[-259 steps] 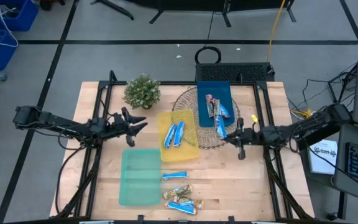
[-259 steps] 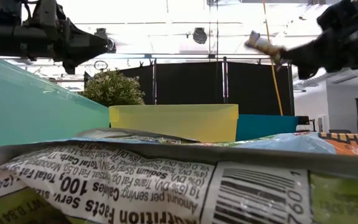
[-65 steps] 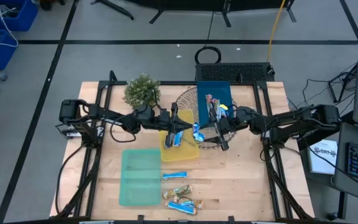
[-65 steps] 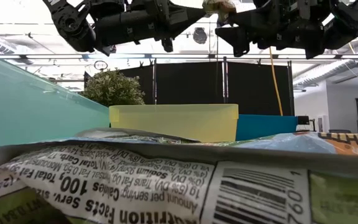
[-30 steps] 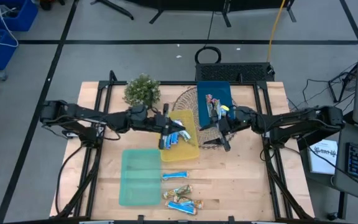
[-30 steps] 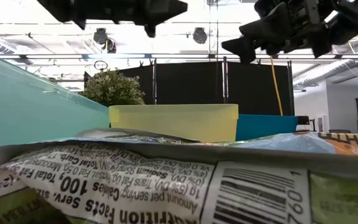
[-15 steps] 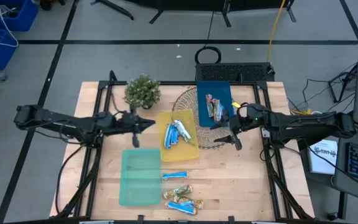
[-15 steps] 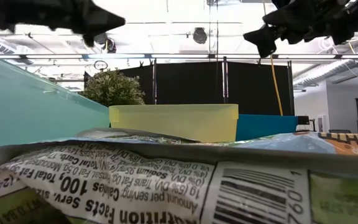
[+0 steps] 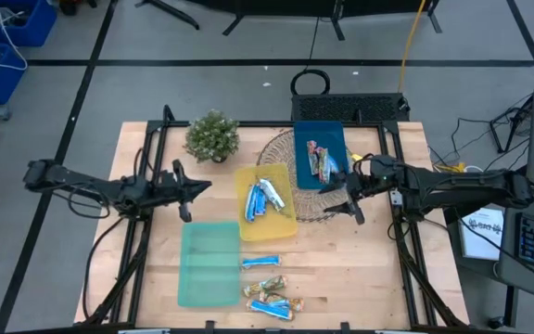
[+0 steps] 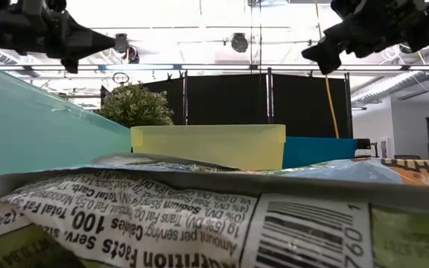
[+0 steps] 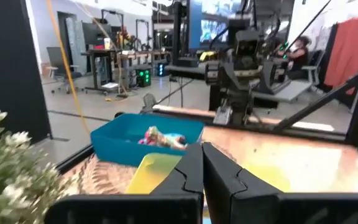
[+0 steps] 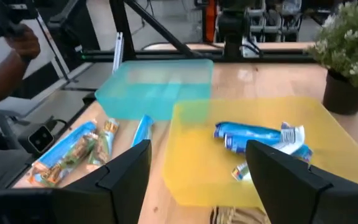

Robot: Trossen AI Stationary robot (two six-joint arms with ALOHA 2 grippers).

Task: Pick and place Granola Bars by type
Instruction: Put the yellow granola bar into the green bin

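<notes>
Granola Bars lie in three places. Just ahead of the right gripper (image 9: 352,206), three blue-and-white bars (image 9: 263,198) sit in the yellow tray (image 9: 284,225), which the right wrist view shows between and beyond its two fingers (image 12: 127,167). Those fingers stand spread apart with nothing between them. Close beside that gripper, toward the far edge of the table (image 9: 378,269), the dark blue tray (image 9: 334,134) holds several blue-and-red bars (image 9: 320,160) and rests on a round woven mat (image 9: 276,147).

Further from both grippers, near the front edge of the table, the remaining bars (image 9: 267,285) lie loose on the wood: one blue-and-white, with gold-brown and blue ones below it. They sit just beside the empty green tray (image 9: 208,264).

The left gripper (image 9: 189,190) hovers off to the side of the yellow tray, above the green tray's far end, its fingers pressed together and holding nothing. A small potted plant (image 9: 212,136) stands near it, toward the table's back edge.
</notes>
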